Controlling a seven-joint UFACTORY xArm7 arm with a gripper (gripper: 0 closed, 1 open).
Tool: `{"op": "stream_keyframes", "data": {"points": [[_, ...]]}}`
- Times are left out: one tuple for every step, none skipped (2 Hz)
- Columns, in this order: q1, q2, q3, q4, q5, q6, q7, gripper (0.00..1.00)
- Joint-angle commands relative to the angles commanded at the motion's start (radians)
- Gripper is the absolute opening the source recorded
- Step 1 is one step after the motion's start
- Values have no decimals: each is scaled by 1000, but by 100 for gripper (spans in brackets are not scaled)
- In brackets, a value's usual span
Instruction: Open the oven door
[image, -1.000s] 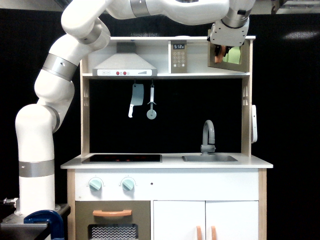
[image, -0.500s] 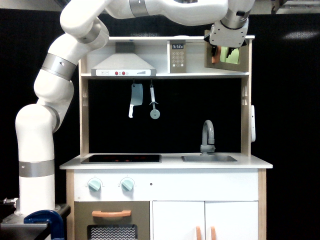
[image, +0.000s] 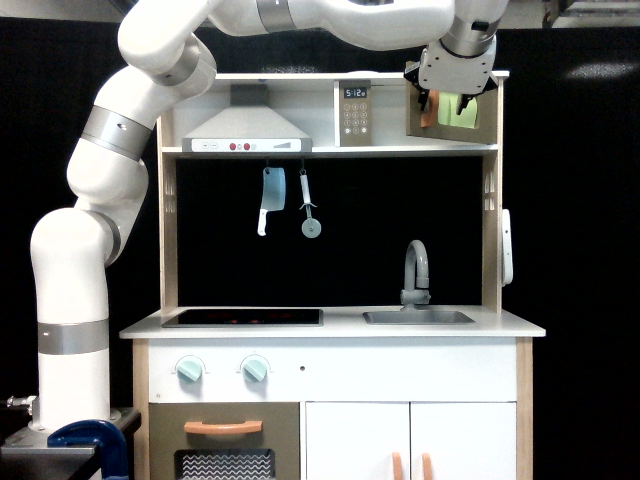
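The oven door (image: 463, 112), small and taupe with a lime-green window, sits at the top right of the toy kitchen in the exterior view. It stands ajar, with its handle side swung out from the shelf frame. Its short orange handle (image: 426, 114) is partly covered by my gripper (image: 431, 101), which comes down from above and is wide open. The dark fingers hide the handle's top.
A keypad panel (image: 357, 112) is just left of the door, then the range hood (image: 248, 132). A cleaver (image: 270, 198) and a pizza cutter (image: 308, 215) hang below. The counter holds a faucet (image: 416, 270), a sink (image: 418, 317) and a hob (image: 244, 317).
The gripper has barely moved, but has opened at the handle edge of the oven door. The door stands less far out than a second ago.
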Motion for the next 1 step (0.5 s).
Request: {"op": "stream_keyframes", "data": {"points": [[-71,-163,23,-244,-91,30,-116,100]]}}
